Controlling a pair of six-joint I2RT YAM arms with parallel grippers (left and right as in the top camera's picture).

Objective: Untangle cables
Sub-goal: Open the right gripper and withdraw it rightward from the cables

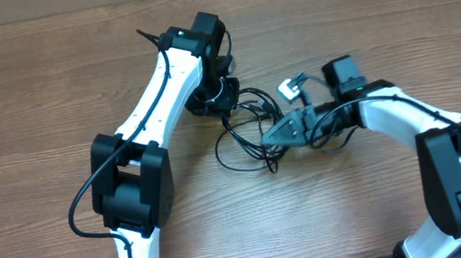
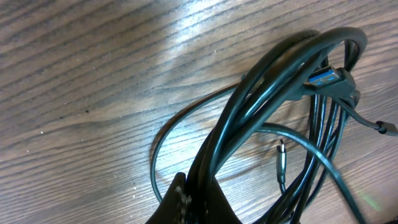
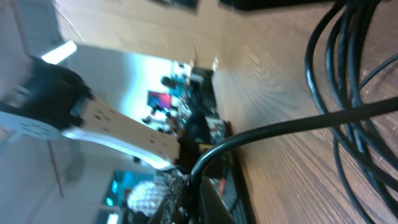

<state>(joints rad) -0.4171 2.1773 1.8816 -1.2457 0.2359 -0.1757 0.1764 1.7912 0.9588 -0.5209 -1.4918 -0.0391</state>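
The cables (image 1: 248,126) are thin black cords lying in tangled loops on the wooden table between the two arms. My left gripper (image 1: 224,96) is shut on a bundle of several strands (image 2: 261,112); a bluish-silver plug tip (image 2: 324,77) and a small silver jack (image 2: 281,163) show beside the bundle in the left wrist view. My right gripper (image 1: 279,136) is shut on a single black cord (image 3: 273,127), which arches out from between its fingers (image 3: 189,186) toward more loops (image 3: 348,68) at the right.
The wooden table (image 1: 27,114) extends to all sides. A small camera sits by the right wrist. The arms' bases stand at the front edge. The left arm (image 3: 106,118) shows in the right wrist view.
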